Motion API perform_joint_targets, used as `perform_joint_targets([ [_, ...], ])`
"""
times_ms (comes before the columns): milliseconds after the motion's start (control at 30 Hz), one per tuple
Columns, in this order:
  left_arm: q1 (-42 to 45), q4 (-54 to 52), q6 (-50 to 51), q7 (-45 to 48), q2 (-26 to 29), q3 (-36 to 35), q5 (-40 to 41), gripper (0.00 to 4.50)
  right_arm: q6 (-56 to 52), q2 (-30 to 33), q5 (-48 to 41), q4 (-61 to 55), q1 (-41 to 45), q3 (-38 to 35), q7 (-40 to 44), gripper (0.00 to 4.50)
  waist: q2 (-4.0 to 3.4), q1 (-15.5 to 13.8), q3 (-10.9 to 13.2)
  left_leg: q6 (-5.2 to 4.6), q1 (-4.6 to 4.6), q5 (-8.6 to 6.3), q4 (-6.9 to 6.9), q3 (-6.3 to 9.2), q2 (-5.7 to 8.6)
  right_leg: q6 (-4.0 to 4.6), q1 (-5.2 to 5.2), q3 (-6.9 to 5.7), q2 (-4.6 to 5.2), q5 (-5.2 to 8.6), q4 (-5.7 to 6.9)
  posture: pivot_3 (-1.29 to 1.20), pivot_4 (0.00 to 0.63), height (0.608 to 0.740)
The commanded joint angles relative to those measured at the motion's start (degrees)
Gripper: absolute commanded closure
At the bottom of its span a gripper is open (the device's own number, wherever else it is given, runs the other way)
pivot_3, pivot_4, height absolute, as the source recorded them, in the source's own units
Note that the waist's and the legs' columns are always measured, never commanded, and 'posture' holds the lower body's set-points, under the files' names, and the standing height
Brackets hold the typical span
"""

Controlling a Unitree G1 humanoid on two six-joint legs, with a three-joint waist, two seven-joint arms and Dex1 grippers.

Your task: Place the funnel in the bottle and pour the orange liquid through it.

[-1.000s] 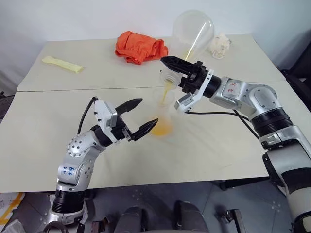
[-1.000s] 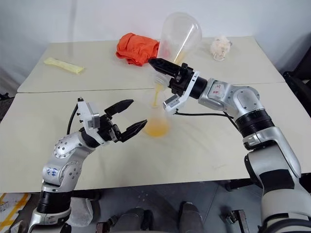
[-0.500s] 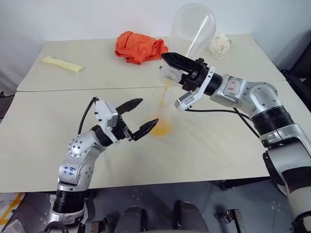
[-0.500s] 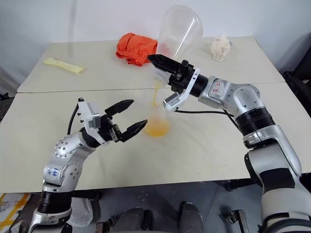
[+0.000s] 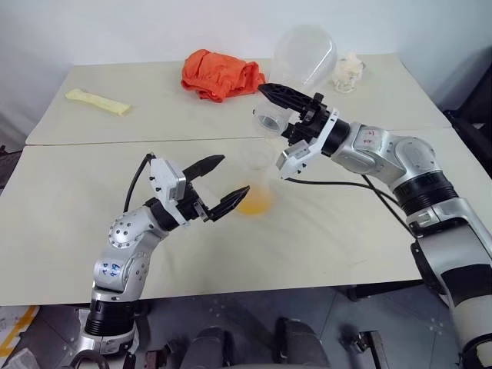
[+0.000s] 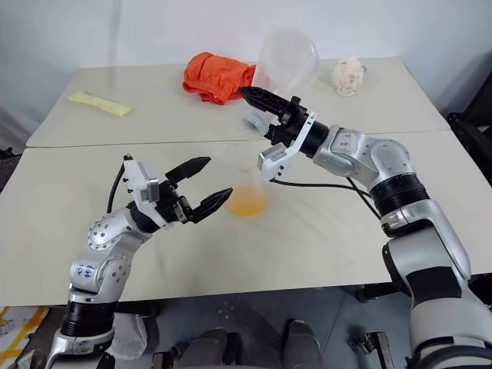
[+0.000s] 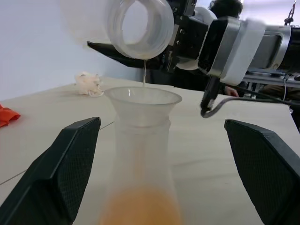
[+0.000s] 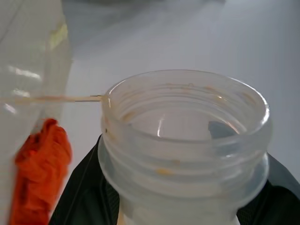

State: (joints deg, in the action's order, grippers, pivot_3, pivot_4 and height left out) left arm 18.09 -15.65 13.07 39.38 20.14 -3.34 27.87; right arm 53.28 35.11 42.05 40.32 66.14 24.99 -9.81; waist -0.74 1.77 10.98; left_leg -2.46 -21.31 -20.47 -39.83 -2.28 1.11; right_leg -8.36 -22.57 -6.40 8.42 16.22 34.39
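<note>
The pour is tailing off. A second ago a solid orange stream ran from the mouth of the clear flask [image 5: 307,58] into the funnel [image 7: 143,101]. Now only a hair-thin thread drops from the flask's lip onto the funnel's cone, and the flask's belly looks empty apart from faint orange traces around the threaded neck. The right end effector [image 5: 271,127] is clamped on that neck and has begun to tip the flask back toward upright, with its mouth hanging just above the funnel. The funnel sits upright in the mouth of the bottle [image 7: 143,154], which stands on the counter [image 5: 330,231] and has not shifted. The orange liquid [image 5: 254,204] lies pooled in the bottle's base, with no spill visible around it. The left end effector [image 5: 234,175] has kept its place, spread wide with a finger on either side of the bottle and touching neither it nor the funnel. By the look of it the transfer is all but done. What remains is probably to let the last drips fall, then finish righting the flask and set it down.
</note>
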Motion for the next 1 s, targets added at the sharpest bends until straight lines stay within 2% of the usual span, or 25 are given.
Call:
perform_joint_targets([
  [33,-0.1,-1.8,-1.2,-0.2,0.0,-0.7,0.5,0.00,1.8,0.0,-18.7,-1.4,0.5,-5.7,10.6,2.01,0.01,0.0,0.0,0.00,0.00,0.00,0.00,0.00,0.00,0.00,0.00,0.00,0.00,0.00,-0.01,0.00,0.150,0.740],
  [67,-0.2,-1.7,-1.2,-0.1,0.1,-0.8,0.5,0.00,-0.6,-0.4,-28.4,-3.1,-0.8,-7.1,17.2,2.01,0.01,-0.1,0.0,0.00,0.00,0.00,0.00,0.01,0.00,0.00,0.01,-0.01,0.01,0.00,-0.01,0.00,0.150,0.740],
  [133,-0.2,-1.6,-1.0,0.2,0.5,-0.9,0.7,0.00,-16.2,-1.8,-54.1,-11.4,-5.5,-11.6,37.0,2.01,0.02,-0.2,0.0,0.00,0.00,0.00,-0.01,0.13,-0.01,0.00,0.09,-0.11,0.02,0.00,-0.05,0.00,0.150,0.740],
  [200,-0.1,-1.5,-0.8,0.5,0.8,-1.1,0.9,0.00,-30.9,-0.6,-68.4,-16.9,-8.7,-16.8,48.0,2.01,0.02,-0.4,0.0,-0.01,0.01,0.00,-0.05,0.23,-0.06,0.00,0.18,-0.20,0.02,-0.01,-0.08,0.00,0.150,0.740],
  [267,0.1,-1.3,-0.7,0.8,1.1,-1.2,1.0,0.00,-43.2,3.5,-76.3,-19.8,-11.9,-22.1,54.7,2.01,0.02,-0.9,0.0,-0.05,-0.03,-0.02,-0.11,0.28,-0.04,0.00,0.22,-0.25,0.07,-0.01,-0.06,0.00,0.150,0.740],
  [300,0.2,-1.2,-0.5,1.0,1.3,-1.2,1.1,0.00,-46.6,5.3,-77.4,-20.2,-13.4,-24.3,56.0,2.01,0.02,-1.5,0.0,-0.07,-0.04,-0.02,-0.12,0.28,-0.02,0.01,0.22,-0.25,0.10,-0.01,-0.07,0.00,0.150,0.740],
  [400,0.3,-1.2,-0.1,1.4,1.7,-1.2,1.5,0.00,-57.8,9.9,-76.1,-18.5,-16.3,-28.9,51.7,2.01,0.01,-2.0,0.0,-0.11,-0.13,-0.04,-0.14,0.26,0.04,0.01,0.19,-0.23,0.14,-0.01,-0.23,0.00,0.150,0.740],
  [533,0.4,-1.1,0.6,2.1,2.2,-1.2,1.9,0.00,-58.2,12.7,-74.5,-17.4,-24.9,-35.9,53.1,2.01,0.02,-2.0,0.0,-0.08,-0.13,-0.05,-0.08,0.18,0.01,0.01,0.16,-0.29,0.09,-0.02,-0.33,0.00,0.150,0.740],
  [700,1.1,-0.6,1.1,2.4,2.6,-1.4,2.2,0.00,-56.5,12.4,-72.5,-14.5,-33.1,-41.0,53.4,2.01,0.01,-2.0,0.0,-0.09,-0.13,-0.05,-0.05,-0.03,0.04,0.00,0.12,-0.27,0.10,-0.02,-0.32,0.00,0.150,0.740],
  [933,2.1,-0.3,2.3,3.2,3.5,-1.5,2.7,0.00,-56.6,8.1,-73.6,-13.3,-37.7,-47.1,50.8,2.01,0.01,-2.1,0.0,-0.10,-0.10,-0.04,-0.14,-0.08,0.04,-0.01,0.18,-0.24,0.10,-0.02,-0.32,0.00,0.150,0.740],
  [1000,2.4,-0.2,2.6,3.3,3.7,-1.6,2.8,0.00,-55.6,7.1,-73.1,-13.7,-38.2,-48.0,50.5,1.28,0.01,-2.4,0.0,-0.11,-0.04,-0.03,-0.16,-0.07,0.04,-0.01,0.25,-0.23,0.10,-0.03,-0.34,0.00,0.150,0.740],
])
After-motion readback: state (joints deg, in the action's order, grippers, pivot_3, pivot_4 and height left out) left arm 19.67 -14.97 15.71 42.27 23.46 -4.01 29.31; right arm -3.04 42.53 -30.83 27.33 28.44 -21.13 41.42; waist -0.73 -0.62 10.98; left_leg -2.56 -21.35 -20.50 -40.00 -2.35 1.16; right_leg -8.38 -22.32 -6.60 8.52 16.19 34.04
